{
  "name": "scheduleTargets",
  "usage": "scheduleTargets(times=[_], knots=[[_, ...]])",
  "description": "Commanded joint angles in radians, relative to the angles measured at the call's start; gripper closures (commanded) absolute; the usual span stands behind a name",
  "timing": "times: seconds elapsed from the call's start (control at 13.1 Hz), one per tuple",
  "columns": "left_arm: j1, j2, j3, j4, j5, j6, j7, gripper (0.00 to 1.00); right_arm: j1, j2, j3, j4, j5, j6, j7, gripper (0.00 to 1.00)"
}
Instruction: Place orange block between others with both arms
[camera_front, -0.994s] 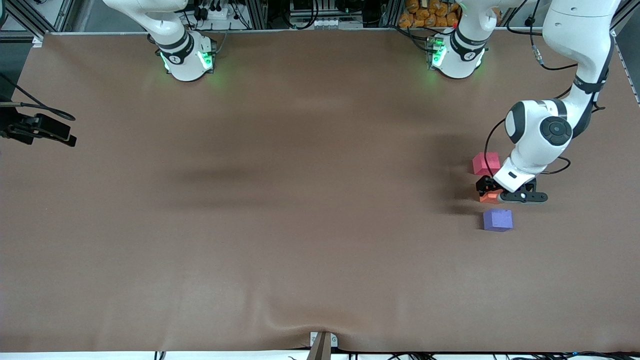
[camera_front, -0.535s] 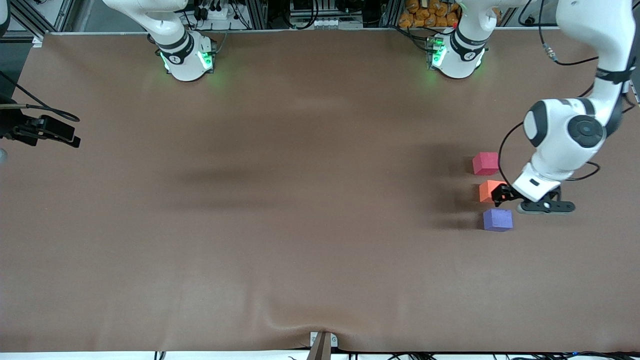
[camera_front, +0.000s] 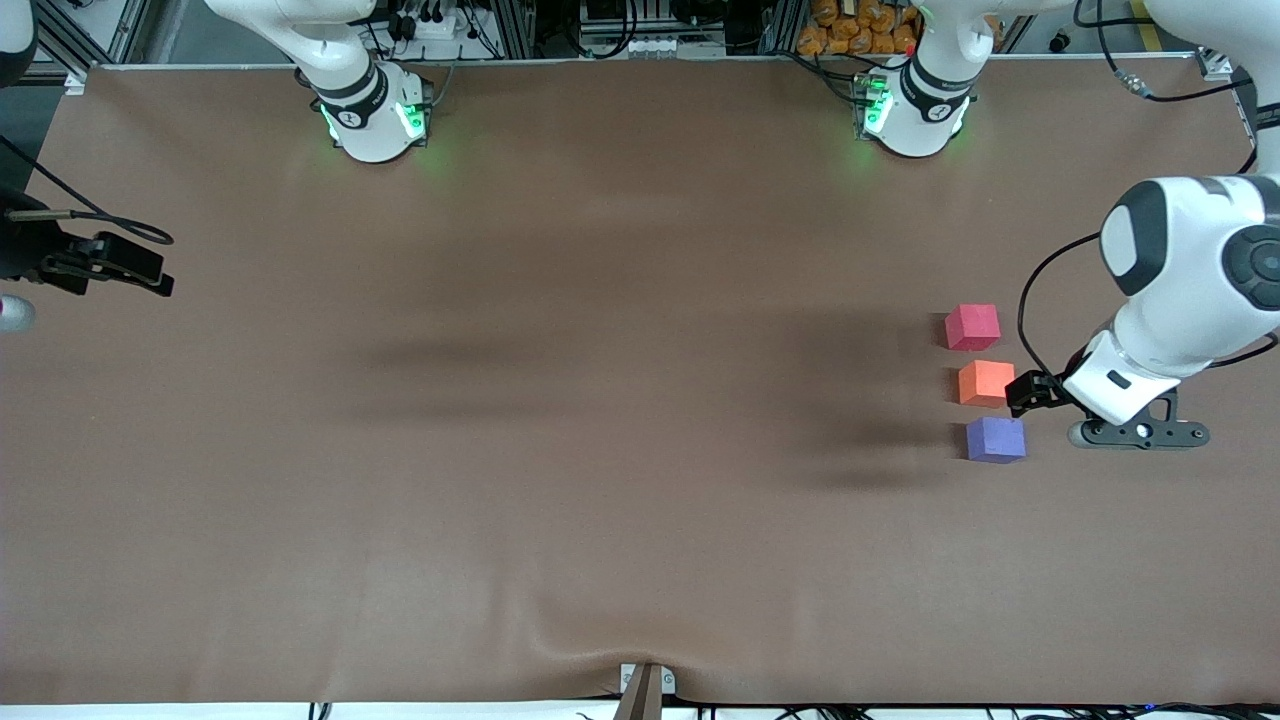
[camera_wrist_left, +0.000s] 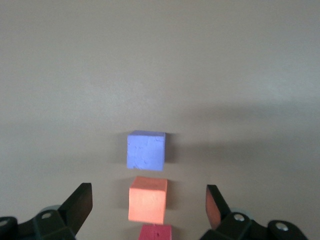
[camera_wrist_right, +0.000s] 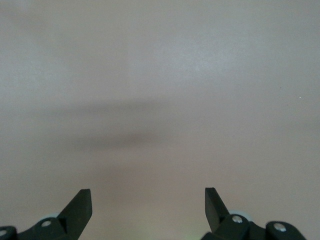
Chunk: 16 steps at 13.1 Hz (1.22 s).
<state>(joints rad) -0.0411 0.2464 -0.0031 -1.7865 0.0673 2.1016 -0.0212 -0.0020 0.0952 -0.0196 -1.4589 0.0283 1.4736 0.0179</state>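
The orange block (camera_front: 986, 383) rests on the brown table between the others. The red-pink cube (camera_front: 972, 326) is farther from the front camera and the purple-blue cube (camera_front: 996, 439) is nearer, with small gaps between them. My left gripper (camera_front: 1028, 391) hangs open beside the orange block, toward the left arm's end of the table, holding nothing. In the left wrist view the orange block (camera_wrist_left: 147, 200) lies between the open fingers of the left gripper (camera_wrist_left: 148, 191), with the purple-blue cube (camera_wrist_left: 146, 150) and red-pink cube (camera_wrist_left: 155, 232) in line. My right gripper (camera_wrist_right: 147, 194) is open over bare table.
The brown table cover (camera_front: 600, 400) spreads wide around the three cubes. The left arm's large white wrist (camera_front: 1190, 270) hangs over the table near the cubes. Both green-lit bases (camera_front: 372, 115) stand along the edge farthest from the front camera.
The left gripper has drawn back from over the orange block toward the left arm's end of the table, leaving the block in place. The right arm has shifted only slightly.
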Motion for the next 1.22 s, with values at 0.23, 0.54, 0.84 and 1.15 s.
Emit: scheduleTargets(times=[0.23, 0.54, 0.84, 1.15], knots=[[-0.025, -0.073, -0.037, 0.2, -0.04, -0.325, -0.077, 0.0, 0.004, 0.006, -0.003, 0.008, 0.019, 0.001, -0.004, 0.0], [-0.082, -0.192, 0.002, 0.203, -0.038, -0.425, -0.098, 0.0, 0.004, 0.008, -0.003, 0.008, 0.019, 0.001, -0.004, 0.0], [-0.063, -0.324, 0.018, 0.202, -0.024, -0.569, -0.068, 0.0, 0.004, 0.008, -0.003, 0.008, 0.019, 0.001, -0.004, 0.0], [-0.034, -0.362, 0.028, 0.203, -0.035, -0.629, -0.037, 0.0, 0.005, 0.008, -0.003, 0.008, 0.019, 0.001, -0.004, 0.0]])
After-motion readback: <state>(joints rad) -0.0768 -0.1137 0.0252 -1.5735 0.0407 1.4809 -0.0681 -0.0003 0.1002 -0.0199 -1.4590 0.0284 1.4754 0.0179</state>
